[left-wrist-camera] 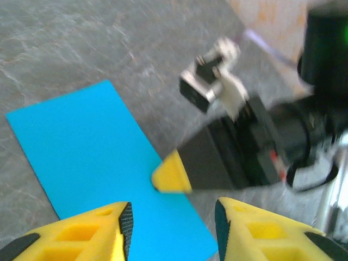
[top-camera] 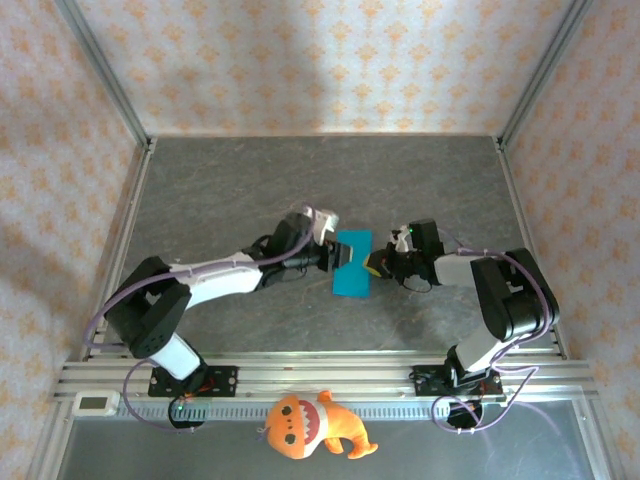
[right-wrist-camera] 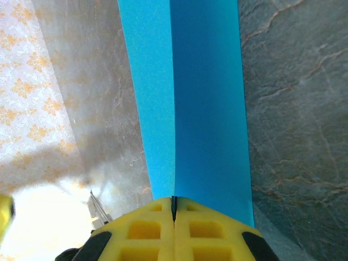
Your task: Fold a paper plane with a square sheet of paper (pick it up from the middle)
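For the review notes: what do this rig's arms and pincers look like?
Both the left arm and the right arm have black joint housings with white links between them. Thin lilac cables run along each. The left pincer and the right pincer carry chunky yellow fingers with hollow square recesses and black pads.

Desk (top-camera: pixel 300 180) — dark grey, marbled like stone, matte. One item lies on it near the middle: a cyan-blue sheet of paper (top-camera: pixel 352 265), now a narrow rectangle with its long side running roughly front to back. The right wrist view shows a straight lengthwise line down it, with one side lighter than the other. Near edge — aluminium rail (top-camera: pixel 330 375). On the grey strip in front of the rail lies an orange plush toy (top-camera: pixel 310 425).
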